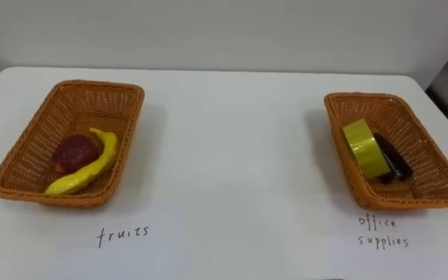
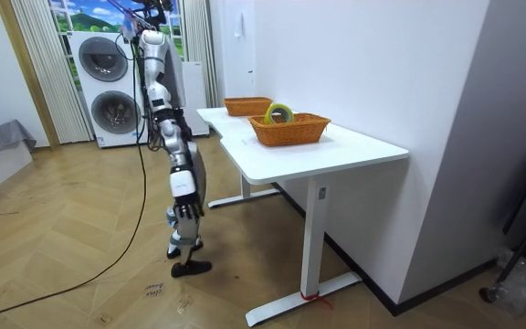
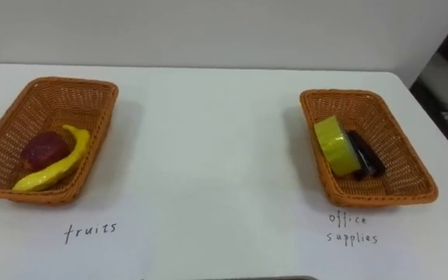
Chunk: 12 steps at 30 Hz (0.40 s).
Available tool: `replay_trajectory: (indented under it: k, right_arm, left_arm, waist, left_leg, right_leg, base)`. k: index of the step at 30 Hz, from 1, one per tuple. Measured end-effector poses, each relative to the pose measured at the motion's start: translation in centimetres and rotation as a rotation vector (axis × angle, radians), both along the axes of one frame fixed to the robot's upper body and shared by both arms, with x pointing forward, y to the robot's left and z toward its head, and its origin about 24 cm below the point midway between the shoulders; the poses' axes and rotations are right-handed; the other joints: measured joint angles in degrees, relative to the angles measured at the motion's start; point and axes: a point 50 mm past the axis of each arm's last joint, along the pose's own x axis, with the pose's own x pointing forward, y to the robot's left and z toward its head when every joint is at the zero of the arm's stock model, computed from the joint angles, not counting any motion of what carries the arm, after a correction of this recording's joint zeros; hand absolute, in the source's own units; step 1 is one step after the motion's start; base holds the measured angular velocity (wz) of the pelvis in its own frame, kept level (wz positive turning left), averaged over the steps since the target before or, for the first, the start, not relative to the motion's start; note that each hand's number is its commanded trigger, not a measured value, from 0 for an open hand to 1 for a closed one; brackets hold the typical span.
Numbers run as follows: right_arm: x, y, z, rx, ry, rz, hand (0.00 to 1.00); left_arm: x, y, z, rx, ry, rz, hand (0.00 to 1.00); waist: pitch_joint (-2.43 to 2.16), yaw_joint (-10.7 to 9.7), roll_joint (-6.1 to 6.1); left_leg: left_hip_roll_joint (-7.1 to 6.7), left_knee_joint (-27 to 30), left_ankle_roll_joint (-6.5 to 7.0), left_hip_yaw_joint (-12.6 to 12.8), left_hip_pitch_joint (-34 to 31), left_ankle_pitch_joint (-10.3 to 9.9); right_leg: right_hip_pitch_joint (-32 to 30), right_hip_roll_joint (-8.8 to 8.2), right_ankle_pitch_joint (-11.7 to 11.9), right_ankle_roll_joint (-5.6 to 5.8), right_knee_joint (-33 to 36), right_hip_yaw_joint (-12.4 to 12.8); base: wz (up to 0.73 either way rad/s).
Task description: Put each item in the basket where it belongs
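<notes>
Two handwritten labels [image 1: 123,233] lie nearest on the white table [image 1: 232,155], one in front of each basket. The left basket [image 1: 99,87] holds a banana [image 1: 88,167] lying against a red fruit [image 1: 72,152]. The right basket [image 1: 364,99] holds a yellow tape roll [image 1: 364,146] leaning on a dark item [image 1: 395,159] I cannot identify. Nothing lies loose, so the sorting looks finished, and the next move seems to call only for a check. The right hand [image 2: 183,185] hangs beside the robot's body, well apart from everything; it is open.
</notes>
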Motion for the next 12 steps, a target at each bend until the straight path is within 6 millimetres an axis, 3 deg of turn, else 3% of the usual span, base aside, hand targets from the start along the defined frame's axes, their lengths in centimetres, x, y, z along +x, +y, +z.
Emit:
replay_trajectory:
  k: [4,6,12]
  right_arm:
    - [1.2,0.9,-0.2,0.032,-0.015,0.066,0.00]
    - [2.0,1.4,-0.4,0.044,-0.029,0.094,0.00]
    - [2.2,2.1,-0.5,0.077,-0.031,0.139,0.00]
  left_arm:
    - [-0.5,-0.3,-0.2,0.019,0.048,-0.042,0.00]
    - [-0.5,-0.5,-0.3,0.037,0.062,-0.077,0.00]
    - [0.4,-0.4,-0.2,0.071,0.060,-0.122,0.00]
  waist:
    - [0.11,0.5,1.01]
    - [0.42,0.6,1.80]
    - [0.53,1.9,2.12]
  left_leg:
    - [-0.08,0.0,0.04,-0.8,0.2,0.0]
    - [-0.08,-0.1,0.04,-0.8,0.1,0.0]
    - [0.01,-0.3,-0.01,-0.9,0.1,-0.1]
  right_leg:
    - [0.8,-0.04,0.0,-0.01,-0.7,-0.6]
    - [0.7,-0.03,0.0,0.00,-0.7,-0.8]
    - [0.7,-0.01,0.0,0.00,-0.8,-1.4]
  base:
    - [0.13]
    - [0.02]
    - [0.00]
